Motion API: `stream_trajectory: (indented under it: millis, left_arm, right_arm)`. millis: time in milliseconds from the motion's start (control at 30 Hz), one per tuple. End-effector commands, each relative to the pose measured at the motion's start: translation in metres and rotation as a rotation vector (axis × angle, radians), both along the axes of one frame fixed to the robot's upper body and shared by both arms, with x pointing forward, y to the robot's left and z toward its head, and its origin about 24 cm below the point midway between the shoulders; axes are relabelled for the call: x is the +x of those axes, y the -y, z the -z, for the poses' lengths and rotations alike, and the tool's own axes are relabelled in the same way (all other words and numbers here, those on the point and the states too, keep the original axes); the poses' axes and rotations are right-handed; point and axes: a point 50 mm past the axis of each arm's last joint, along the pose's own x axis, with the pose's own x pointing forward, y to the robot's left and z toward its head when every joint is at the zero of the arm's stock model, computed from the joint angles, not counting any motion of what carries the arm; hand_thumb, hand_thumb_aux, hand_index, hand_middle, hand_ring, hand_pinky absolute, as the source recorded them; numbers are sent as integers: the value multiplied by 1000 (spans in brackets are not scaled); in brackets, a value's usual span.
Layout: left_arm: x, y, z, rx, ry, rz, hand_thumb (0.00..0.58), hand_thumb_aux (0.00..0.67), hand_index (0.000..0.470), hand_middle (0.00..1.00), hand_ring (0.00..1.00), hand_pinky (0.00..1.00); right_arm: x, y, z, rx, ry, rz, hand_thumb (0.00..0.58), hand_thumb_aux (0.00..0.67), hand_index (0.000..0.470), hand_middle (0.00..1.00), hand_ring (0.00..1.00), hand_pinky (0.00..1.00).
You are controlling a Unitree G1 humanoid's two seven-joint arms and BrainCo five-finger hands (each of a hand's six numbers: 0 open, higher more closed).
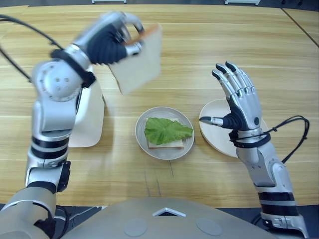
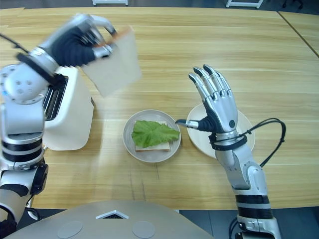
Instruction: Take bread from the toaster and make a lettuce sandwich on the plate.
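Slice (image 1: 135,62) is up in the air, tilted, top edge pinched in left hand (image 1: 110,42), fingers curled tight on it. It hangs above the surface (image 1: 224,45), over the gap between toaster (image 2: 67,117) and plate (image 1: 143,143), clear of both. Toaster is white, upright at left, just beside the plate, partly behind the left arm. Plate sits centre front, grey, holding a bottom slice (image 1: 167,144) with a lettuce (image 1: 167,129) leaf laid flat on top; the leaf covers most of that bread. Nothing lies between the raised slice and the plate below and to its right. Side plate (image 1: 213,137), pale, lies right of the main plate, near but not touching. Right hand (image 1: 242,99) hovers over the side plate, palm facing inward, fingers spread and pointing up and away, holding nothing. Black cable (image 1: 294,124) loops off the right wrist.
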Motion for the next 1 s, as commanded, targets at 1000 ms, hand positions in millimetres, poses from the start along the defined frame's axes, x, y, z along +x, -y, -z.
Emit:
stream_trajectory:
  millis: [1000]
  left_arm:
    - [49,55,136,39,-816,206,580,670,470,1000,1000,1000]
  right_arm:
    - [-44,-43,66,-157,-572,-394,0,0,0,0,0,0]
